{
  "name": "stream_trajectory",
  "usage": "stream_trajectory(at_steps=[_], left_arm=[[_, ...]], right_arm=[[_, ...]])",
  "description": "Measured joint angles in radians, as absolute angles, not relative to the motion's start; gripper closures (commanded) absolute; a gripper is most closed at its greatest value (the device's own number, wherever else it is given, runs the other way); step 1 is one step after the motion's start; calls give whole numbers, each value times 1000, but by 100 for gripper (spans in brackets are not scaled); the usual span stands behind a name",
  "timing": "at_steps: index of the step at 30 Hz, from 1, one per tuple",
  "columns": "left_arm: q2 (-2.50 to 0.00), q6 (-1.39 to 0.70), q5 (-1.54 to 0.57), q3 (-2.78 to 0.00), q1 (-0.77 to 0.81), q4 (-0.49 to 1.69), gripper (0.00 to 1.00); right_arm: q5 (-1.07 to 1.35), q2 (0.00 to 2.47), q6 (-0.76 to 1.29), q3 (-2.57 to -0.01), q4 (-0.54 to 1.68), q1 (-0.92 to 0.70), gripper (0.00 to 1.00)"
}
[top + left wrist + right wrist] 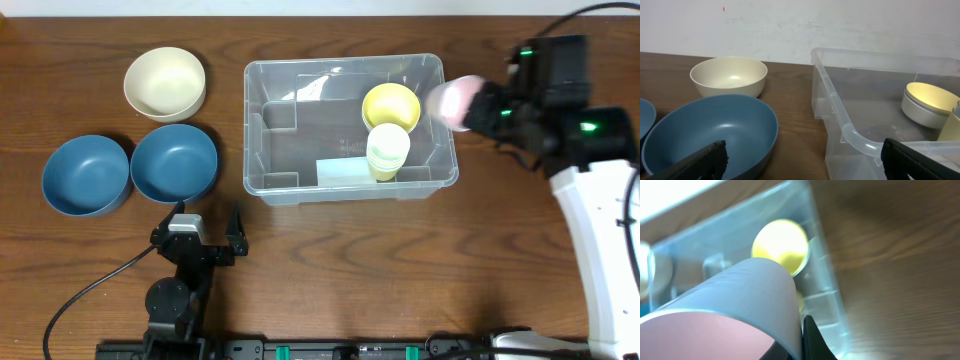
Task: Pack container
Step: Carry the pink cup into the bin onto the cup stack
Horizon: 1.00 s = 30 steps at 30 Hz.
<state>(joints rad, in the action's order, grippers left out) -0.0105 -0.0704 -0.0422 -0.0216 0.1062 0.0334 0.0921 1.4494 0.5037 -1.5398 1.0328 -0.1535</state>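
Now | container [300, 135] long axis left-right, mouth up | right gripper [478, 104] clasps pink cup [450, 100] | left gripper [208, 222] spread, empty

Layout on the table [330, 260], referred to the container [345, 64]. Inside it, toward its right wall, a small bowl [390, 104] sits at the rear. A tumbler [387, 150] stands just in front of the small bowl, with a label [343, 172] to the tumbler's left along the front wall. Left of the container and apart from it, the rear bowl [165, 83] lies level with its back edge. The inner bowl [174, 163] and outer bowl [86, 175] lie side by side level with its front half. At its right wall, the right gripper [475, 108] holds a cup [453, 102]. The left gripper [208, 222] lies in front of its left front corner.
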Motion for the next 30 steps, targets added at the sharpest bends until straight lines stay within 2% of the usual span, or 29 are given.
stream_trajectory(at_steps=[9, 17, 18, 19, 21, 23, 30], left_arm=[[-10, -70, -42, -22, 106, 33, 2], [-10, -70, -42, -22, 106, 33, 2], [-10, -70, -42, -22, 106, 33, 2], [-10, -70, -42, -22, 106, 33, 2], [-10, -70, -42, -22, 106, 33, 2], [-10, -70, -42, -22, 106, 33, 2], [-10, -70, -42, -22, 106, 33, 2]], right_arm=[[52, 1466, 509, -1471, 1010, -333, 99], [26, 1504, 535, -1332, 898, -368, 98], [25, 1512, 540, -1325, 897, -368, 93], [25, 1518, 544, -1323, 896, -368, 82], [24, 1531, 551, -1321, 894, -368, 42], [22, 1534, 555, -1320, 893, -368, 35], [30, 1534, 556, -1321, 868, -368, 35]])
